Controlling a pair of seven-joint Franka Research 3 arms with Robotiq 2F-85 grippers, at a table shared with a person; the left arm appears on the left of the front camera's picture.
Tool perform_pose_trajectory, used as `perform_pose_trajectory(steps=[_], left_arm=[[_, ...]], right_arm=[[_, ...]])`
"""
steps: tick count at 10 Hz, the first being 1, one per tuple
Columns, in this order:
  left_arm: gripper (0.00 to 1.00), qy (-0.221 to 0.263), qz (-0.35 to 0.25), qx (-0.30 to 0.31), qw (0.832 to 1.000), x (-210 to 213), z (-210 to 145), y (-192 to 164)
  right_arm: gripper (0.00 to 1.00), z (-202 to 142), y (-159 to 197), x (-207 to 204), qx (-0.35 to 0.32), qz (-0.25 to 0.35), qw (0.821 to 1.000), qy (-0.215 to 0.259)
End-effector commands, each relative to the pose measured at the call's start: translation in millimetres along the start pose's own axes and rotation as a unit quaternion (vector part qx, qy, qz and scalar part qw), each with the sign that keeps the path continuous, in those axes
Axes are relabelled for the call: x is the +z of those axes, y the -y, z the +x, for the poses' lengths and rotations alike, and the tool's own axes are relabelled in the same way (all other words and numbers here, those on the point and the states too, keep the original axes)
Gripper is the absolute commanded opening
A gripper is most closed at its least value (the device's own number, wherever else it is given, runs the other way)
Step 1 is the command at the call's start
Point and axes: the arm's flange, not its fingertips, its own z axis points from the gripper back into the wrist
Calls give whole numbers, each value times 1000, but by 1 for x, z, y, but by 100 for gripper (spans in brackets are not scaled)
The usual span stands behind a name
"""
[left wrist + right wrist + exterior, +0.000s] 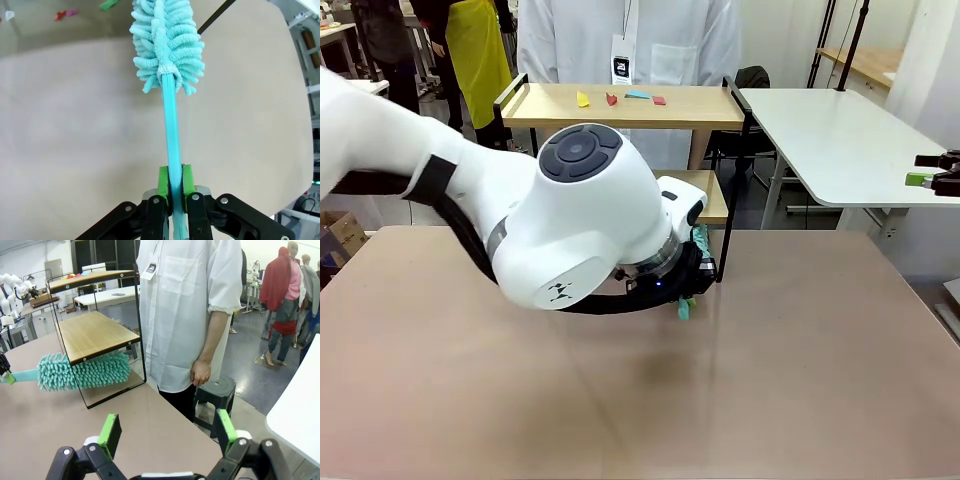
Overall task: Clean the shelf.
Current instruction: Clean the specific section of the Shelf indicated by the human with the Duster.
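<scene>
Left gripper (175, 186) is clamping the teal duster (167, 45) by its handle | right gripper (167, 430) is hanging spread, empty | shelf (95, 332) is standing at the desk's (800, 380) far edge, duster head poking under its lower board | risk: fibres may be catching the thin black frame, dragging the shelf; coloured scraps (618, 98) on the top board are waiting.

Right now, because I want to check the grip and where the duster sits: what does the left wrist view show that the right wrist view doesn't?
Left wrist view: the left gripper shut on the duster by its teal handle. Right wrist view: the open right gripper, the shelf with both boards, the duster's head just under the lower one, and a person's hand. Shared: the fluffy duster head, the beige tabletop, a black shelf bar.
</scene>
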Motion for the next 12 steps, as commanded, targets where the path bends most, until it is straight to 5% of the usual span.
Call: perform_pose_trajectory(steps=[1,5,7,12], left_arm=[[13,14,-3,23,1000,-48,-1,22],[13,2,9,27,1000,-81,-11,28],[13,-11,11,12,1000,-44,-3,3],[13,-38,32,13,999,-54,2,-8]], right_arm=[[100,4,-1,-1,1,-1,1000,-7],[100,4,-1,-1,1,-1,1000,-7],[100,4,-1,-1,1,-1,1000,-7],[100,4,-1,-1,1,-1,1000,-7]])
